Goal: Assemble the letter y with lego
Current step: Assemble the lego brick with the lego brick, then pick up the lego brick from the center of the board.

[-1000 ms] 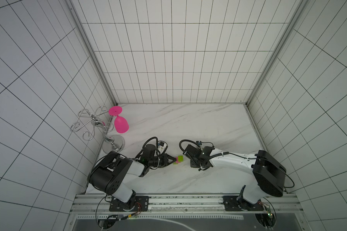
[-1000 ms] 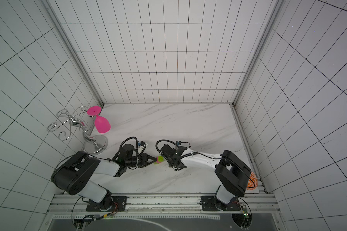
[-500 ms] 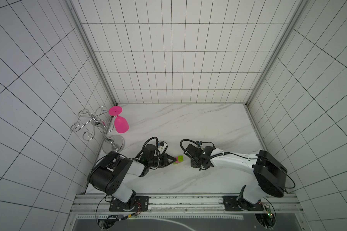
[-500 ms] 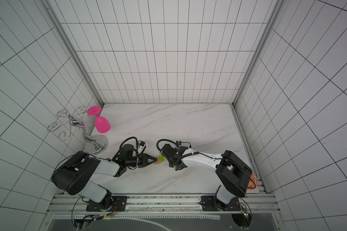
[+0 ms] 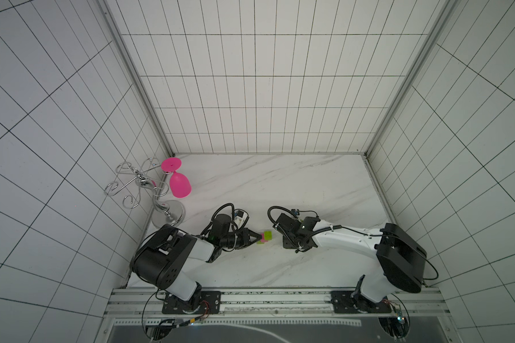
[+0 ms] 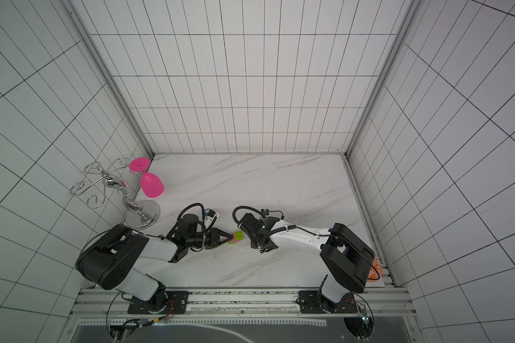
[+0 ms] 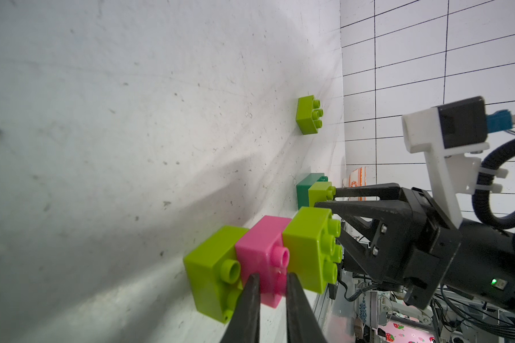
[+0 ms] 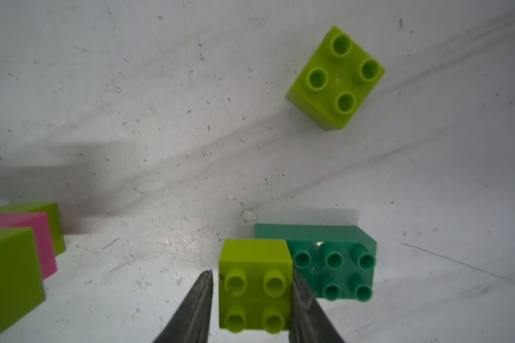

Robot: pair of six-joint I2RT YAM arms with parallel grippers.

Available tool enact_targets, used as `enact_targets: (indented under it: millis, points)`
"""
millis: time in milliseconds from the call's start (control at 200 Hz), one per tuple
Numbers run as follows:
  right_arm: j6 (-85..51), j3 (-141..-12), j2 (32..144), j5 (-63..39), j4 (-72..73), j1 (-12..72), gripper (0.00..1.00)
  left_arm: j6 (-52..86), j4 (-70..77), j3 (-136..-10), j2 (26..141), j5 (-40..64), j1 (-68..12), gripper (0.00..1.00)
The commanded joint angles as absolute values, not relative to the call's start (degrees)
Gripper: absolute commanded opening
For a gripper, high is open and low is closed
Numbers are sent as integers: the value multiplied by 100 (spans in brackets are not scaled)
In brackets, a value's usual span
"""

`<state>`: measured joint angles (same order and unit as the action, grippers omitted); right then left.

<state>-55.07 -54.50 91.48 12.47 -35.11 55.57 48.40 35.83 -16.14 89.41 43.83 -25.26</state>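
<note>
The left fingers [image 7: 246, 314] are closed on the pink brick [image 7: 263, 252], the middle piece of a stepped row of 3 joined bricks [image 5: 264, 237]. 1 lime piece is joined to each side of it. In both top views this row is between the 2 arms, near the front of the counter [image 5: 280, 184]. Whether it rests on the counter or is held just above it, I cannot tell.

The right fingers [image 8: 198, 311] stand slightly apart on 2 sides of a lime square brick [image 8: 254, 285]. 1 finger seems to touch it and a narrow gap shows at the other, so they do not clamp it. This brick touches 1 end of the dark green brick [image 8: 333, 261], which lies on the counter with its studs up. A loose lime brick [image 8: 335, 78] stands alone, well apart from them.

Far to the left, a pink goblet [image 5: 179, 185] hangs upside down on a chrome rack [image 5: 140, 184].
</note>
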Motion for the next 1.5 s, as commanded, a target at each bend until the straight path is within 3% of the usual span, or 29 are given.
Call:
enact_targets:
  millis: [0,570,1109,1214,1494]
  points:
    - [-5537,-5595,9203,1217,-4033,5542,48,4790,2806,-1405,9083,3837,-2452,17]
    - [-4740,-6753,9042,1670,-4614,5309,52,4797,2809,-1388,9062,3841,-2452,17]
    - [-244,-6240,8921,882,-3206,3707,59,4823,2775,-1415,8965,3923,-2409,17]
    - [290,-6097,8955,611,-3116,3580,62,4810,2751,-1404,8956,3924,-2406,17]
    - [677,-5874,9315,238,-3248,3448,56,4798,2742,-1396,8991,3933,-2364,17]
